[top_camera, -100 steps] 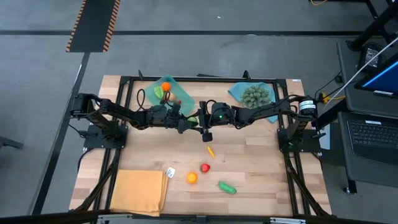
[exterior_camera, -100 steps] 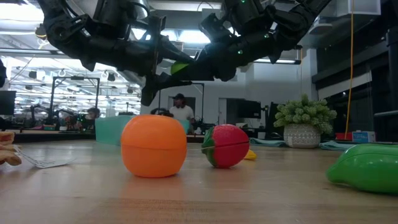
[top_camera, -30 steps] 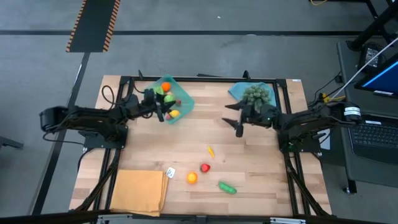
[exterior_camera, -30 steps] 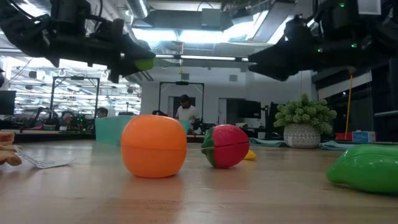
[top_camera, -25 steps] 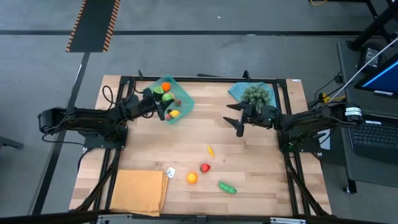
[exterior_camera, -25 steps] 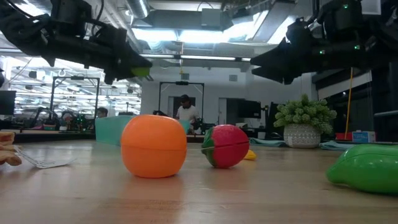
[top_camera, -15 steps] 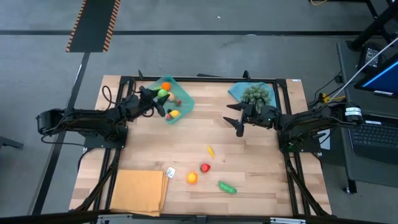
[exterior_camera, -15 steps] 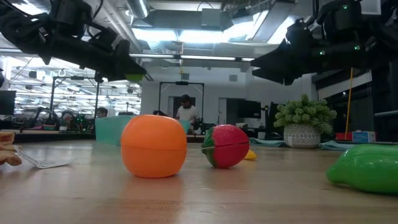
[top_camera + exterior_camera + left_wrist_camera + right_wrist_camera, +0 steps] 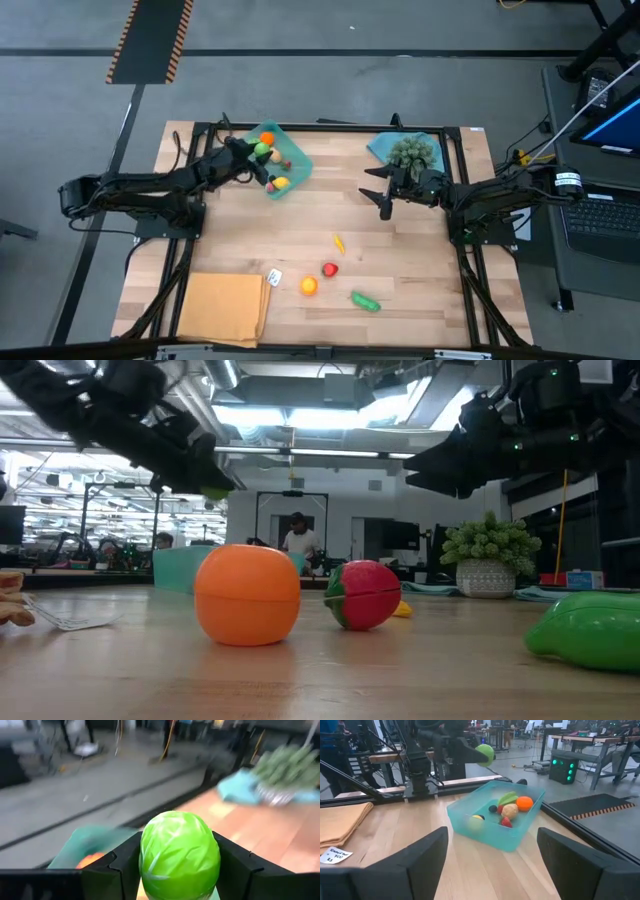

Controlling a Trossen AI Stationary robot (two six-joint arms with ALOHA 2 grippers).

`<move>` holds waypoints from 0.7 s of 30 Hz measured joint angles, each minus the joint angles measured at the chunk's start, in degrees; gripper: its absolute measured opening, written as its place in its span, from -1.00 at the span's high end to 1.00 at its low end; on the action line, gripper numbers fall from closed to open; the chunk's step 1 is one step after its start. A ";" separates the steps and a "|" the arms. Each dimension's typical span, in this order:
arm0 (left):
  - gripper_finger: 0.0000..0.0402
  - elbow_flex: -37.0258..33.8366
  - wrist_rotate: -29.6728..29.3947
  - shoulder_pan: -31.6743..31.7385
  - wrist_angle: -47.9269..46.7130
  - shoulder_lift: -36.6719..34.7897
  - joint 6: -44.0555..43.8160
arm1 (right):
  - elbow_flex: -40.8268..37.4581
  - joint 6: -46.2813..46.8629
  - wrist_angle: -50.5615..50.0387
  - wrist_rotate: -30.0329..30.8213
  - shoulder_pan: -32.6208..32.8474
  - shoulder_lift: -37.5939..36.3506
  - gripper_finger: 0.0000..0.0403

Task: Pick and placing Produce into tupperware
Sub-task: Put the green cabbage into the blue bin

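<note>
High view: left gripper (image 9: 256, 156) pinches a green ball (image 9: 261, 151) over the teal tupperware (image 9: 298, 160) at upper centre-left, apparently above it rather than resting inside, right gripper (image 9: 378, 191) spread wide right of centre, loose produce (image 9: 330, 269) lower centre.
</note>
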 joint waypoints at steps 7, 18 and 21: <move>0.06 14.14 0.50 4.09 -29.05 4.04 -1.69 | 0.00 1.42 -0.45 0.02 0.00 0.00 -0.53; 0.06 30.91 6.12 8.46 -53.24 13.78 -1.34 | 0.00 3.66 -2.35 0.02 -0.15 0.02 -0.53; 0.06 34.74 6.68 9.01 -58.41 16.62 0.16 | 0.00 4.32 -3.46 0.04 -0.20 0.03 -0.53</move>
